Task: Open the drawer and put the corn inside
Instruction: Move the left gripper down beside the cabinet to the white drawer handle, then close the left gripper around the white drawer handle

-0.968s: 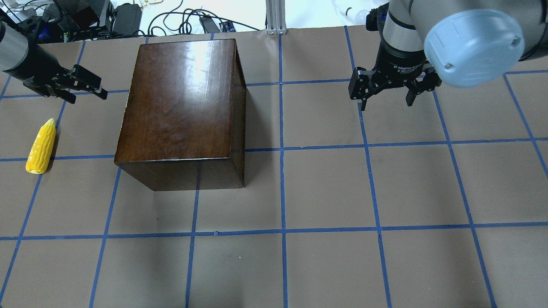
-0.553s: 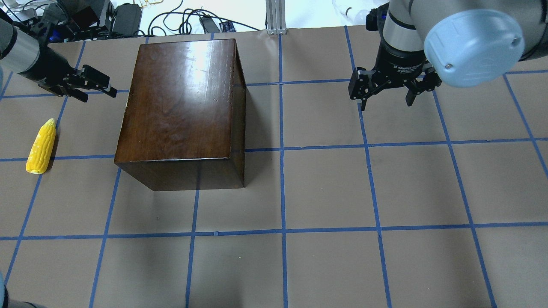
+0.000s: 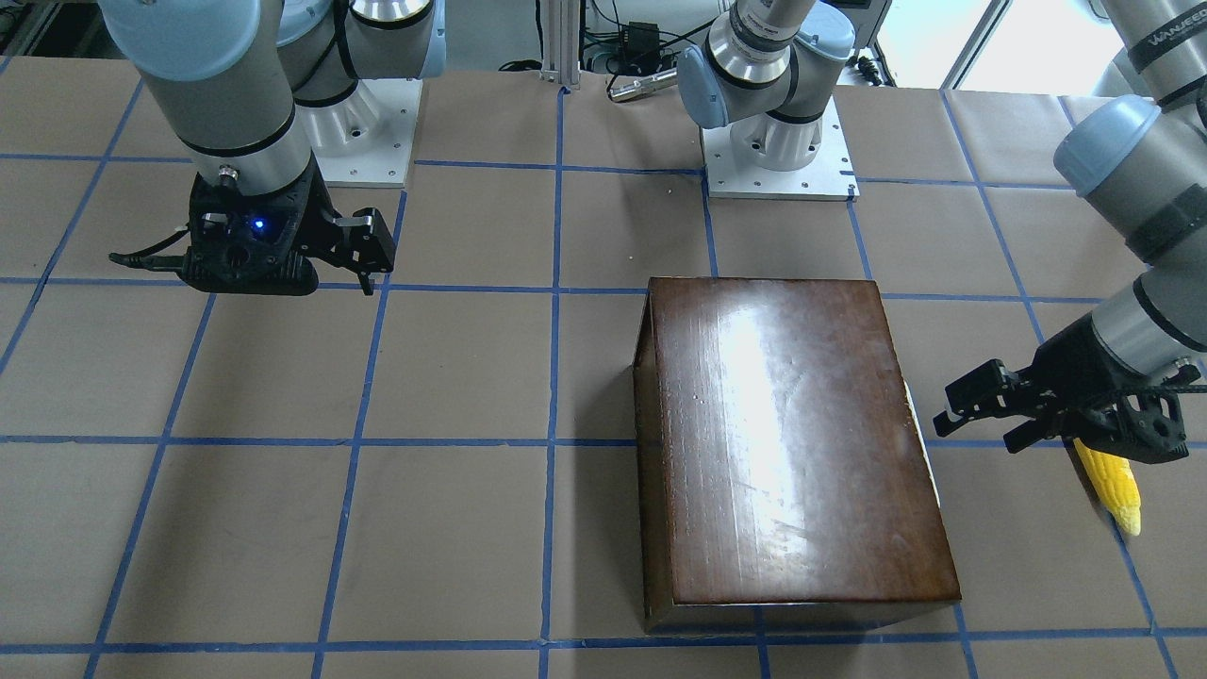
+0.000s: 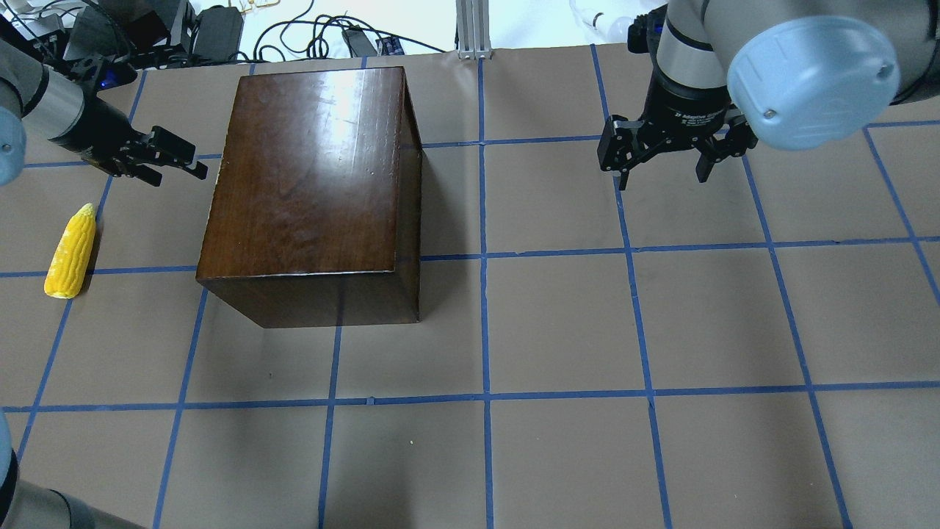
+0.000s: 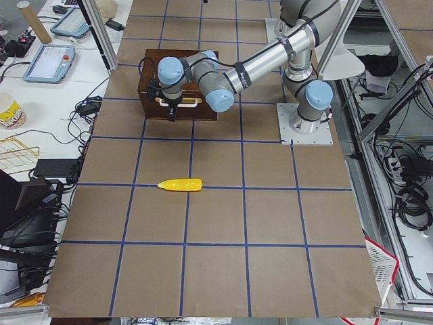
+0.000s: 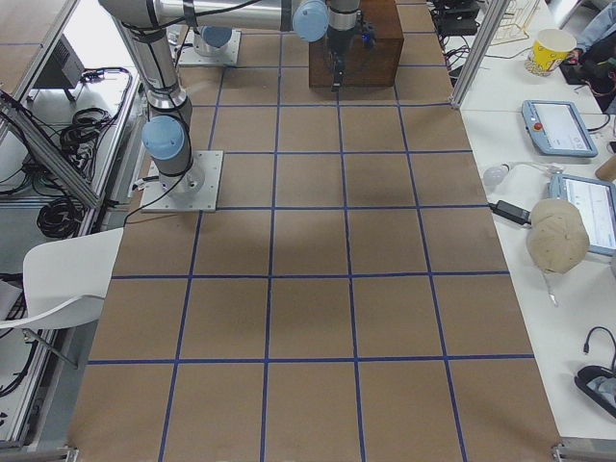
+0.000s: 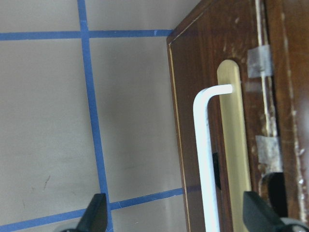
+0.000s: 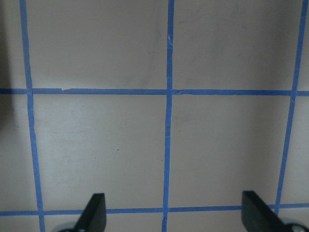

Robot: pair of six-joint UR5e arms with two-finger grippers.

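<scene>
The glossy dark-brown box (image 4: pixel 316 191) stands left of the table's centre. Its drawer (image 7: pixel 186 121) is shut, and the worn front panel with a white handle (image 7: pixel 203 159) fills the right part of the left wrist view. My left gripper (image 4: pixel 197 164) is open, level with that panel and just short of it, with the handle lying between its fingers' line. The yellow corn (image 4: pixel 70 252) lies on the table to the left of the box, behind the left gripper. My right gripper (image 4: pixel 663 178) hangs open and empty over bare table at the far right.
The table (image 4: pixel 558 323) is brown paper with a blue tape grid. Cables and electronics (image 4: pixel 220 29) sit beyond its far edge, beside an aluminium post (image 4: pixel 474 29). The arm bases (image 3: pixel 778 141) stand at the robot's side.
My left gripper has moved right, closer to the box's drawer face, still open. The right arm, box and corn have not moved.
</scene>
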